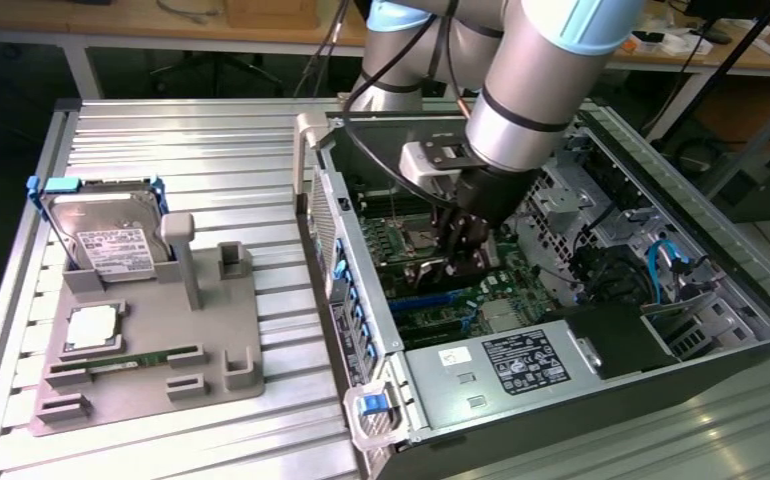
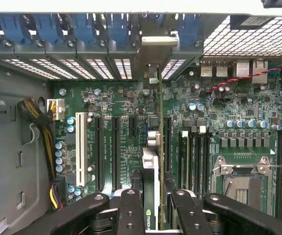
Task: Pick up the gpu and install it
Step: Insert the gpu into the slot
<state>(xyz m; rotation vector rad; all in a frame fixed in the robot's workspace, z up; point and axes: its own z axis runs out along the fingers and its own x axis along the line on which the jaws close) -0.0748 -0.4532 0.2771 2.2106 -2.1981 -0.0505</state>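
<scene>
The arm reaches down into the open computer case, which lies on its side on the slatted metal tabletop. Its hand sits low over the motherboard, near the middle of the case.

In the wrist view the hand pinches the gpu between its black fingers, one on each flat face. The card stands on edge, seen from above as a thin strip running away from the hand toward the rear wall of the case. Its silver bracket lies at the rear slot openings, among the blue clips. The card's lower edge is in line with a long slot on the motherboard, between the black expansion slots on one side and the memory slots on the other; whether it is fully seated cannot be told. The empty processor socket lies beyond the memory slots.

On the exterior view's left, well apart from the case, a grey holder rests on the tabletop. It carries a hard drive standing upright in a blue frame, a processor lying flat, and a memory stick lying in a groove.
</scene>
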